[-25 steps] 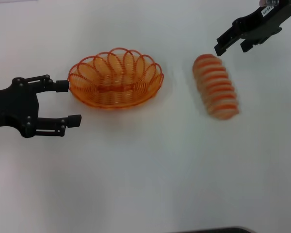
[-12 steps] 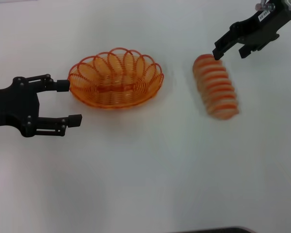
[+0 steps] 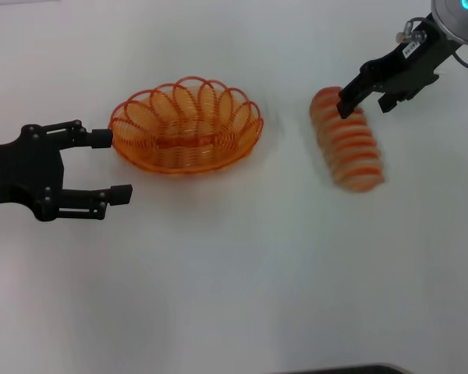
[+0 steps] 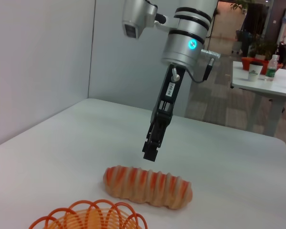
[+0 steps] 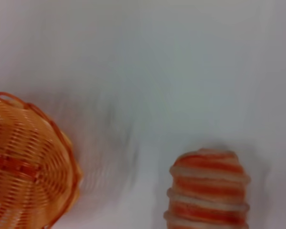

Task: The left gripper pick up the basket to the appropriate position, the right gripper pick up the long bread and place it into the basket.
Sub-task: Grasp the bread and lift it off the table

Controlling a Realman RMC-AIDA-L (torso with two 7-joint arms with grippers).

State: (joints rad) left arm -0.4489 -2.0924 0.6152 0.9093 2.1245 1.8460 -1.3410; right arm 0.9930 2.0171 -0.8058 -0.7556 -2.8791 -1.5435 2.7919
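Nothing is picked up yet: the basket (image 3: 186, 126) and the long bread (image 3: 348, 140) both lie on the white table (image 3: 242, 265), well apart. The left gripper (image 3: 114, 164) waits with jaws apart at the basket's rim. The right gripper (image 3: 366, 101), jaws also apart, hangs above the bread's far end, so both grasps and the placing are left.

Bare table (image 3: 242, 265) all around long bread (image 3: 347, 140) and basket (image 3: 186, 125), wide gap between.
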